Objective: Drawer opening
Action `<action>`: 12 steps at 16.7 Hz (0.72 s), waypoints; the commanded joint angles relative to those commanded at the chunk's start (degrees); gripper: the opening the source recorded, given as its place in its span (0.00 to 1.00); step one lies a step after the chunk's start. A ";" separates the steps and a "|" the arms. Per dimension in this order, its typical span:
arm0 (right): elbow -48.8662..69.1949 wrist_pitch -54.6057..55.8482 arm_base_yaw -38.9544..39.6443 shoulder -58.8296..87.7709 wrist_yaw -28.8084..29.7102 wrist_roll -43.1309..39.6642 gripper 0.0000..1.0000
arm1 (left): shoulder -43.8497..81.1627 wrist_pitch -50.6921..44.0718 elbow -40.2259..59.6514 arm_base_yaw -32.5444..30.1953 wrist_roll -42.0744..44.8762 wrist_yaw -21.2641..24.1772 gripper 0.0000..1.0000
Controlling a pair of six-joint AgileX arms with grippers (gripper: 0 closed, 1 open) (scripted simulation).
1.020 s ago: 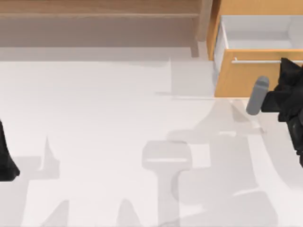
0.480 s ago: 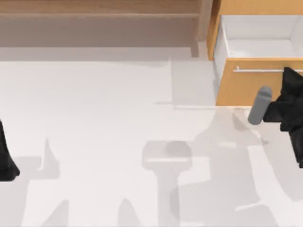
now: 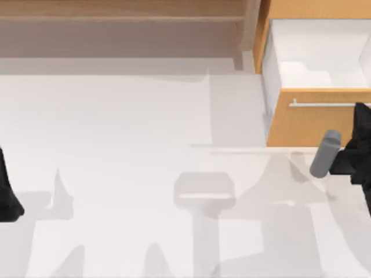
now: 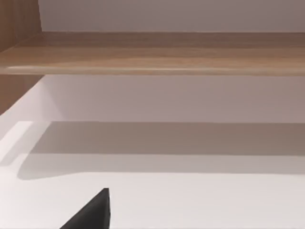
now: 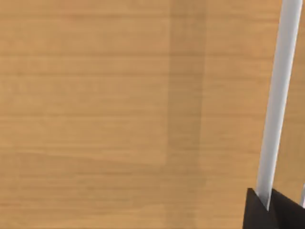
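Drawer (image 3: 316,119): far right of the table (image 3: 127,145), pulled out from its orange-wood cabinet (image 3: 313,8); white inner walls exposed behind the light orange-wood front panel.

Handle (image 3: 324,104): thin silver bar running across the front panel; in the right wrist view it crosses the wood face and ends between dark fingers (image 5: 259,212).

Right end effector (image 3: 362,119): at the drawer front's right end, clamped on the handle.

Left end effector (image 3: 7,194): parked at the table's left edge, well apart from the drawer; finger state cannot be told.

Shelf unit (image 3: 122,23): wide, grey-brown, along the far edge, left of the drawer.
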 joint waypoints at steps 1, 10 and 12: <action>0.00 0.00 0.00 0.00 0.00 0.00 0.00 | 0.00 0.00 0.00 0.00 0.00 0.00 1.00; 0.00 0.00 0.00 0.00 0.00 0.00 0.68 | 0.00 0.00 0.00 0.00 0.00 0.00 1.00; 0.00 0.00 0.00 0.00 0.00 0.00 0.83 | 0.00 0.00 0.00 0.00 0.00 0.00 1.00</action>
